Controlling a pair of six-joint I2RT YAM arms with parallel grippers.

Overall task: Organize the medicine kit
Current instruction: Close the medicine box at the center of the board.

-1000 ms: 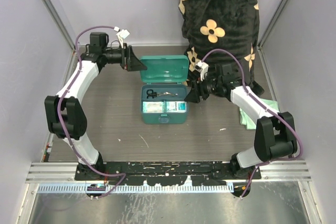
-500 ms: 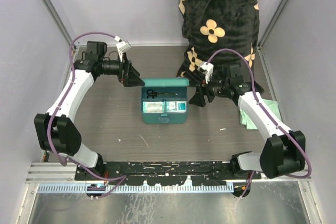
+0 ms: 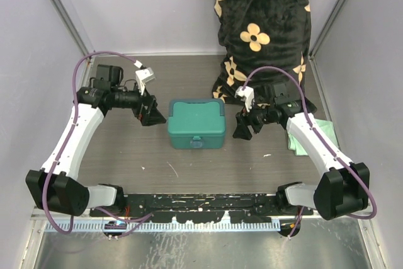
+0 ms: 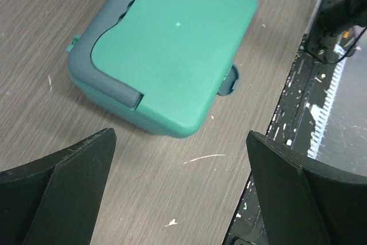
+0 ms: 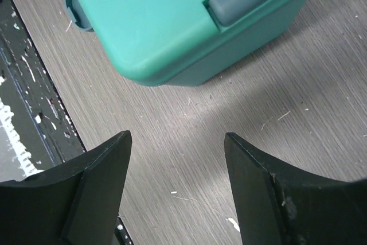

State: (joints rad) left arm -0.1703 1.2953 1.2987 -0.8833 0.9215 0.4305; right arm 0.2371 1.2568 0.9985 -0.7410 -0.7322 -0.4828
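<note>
The kit (image 3: 196, 124) sits shut in the middle of the desk (image 3: 138, 152), lid down, latch (image 3: 197, 143) toward the arms. The left claw (image 3: 154, 116) hangs just left of it, spread wide and grasping nothing. The right claw (image 3: 242, 129) on its right is likewise released. Behind, black fabric (image 3: 258, 11) bears tan flower emblems.

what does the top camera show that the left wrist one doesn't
Only the top view: the left arm, the right arm, most of a black flowered cloth at the far edge, and a green cloth at the right. Only the left wrist view: the grey handle on the lid of the box, seen close up, and the left pincer spread wide, holding nothing. Both: the shut teal box, its front latch and the table.
</note>
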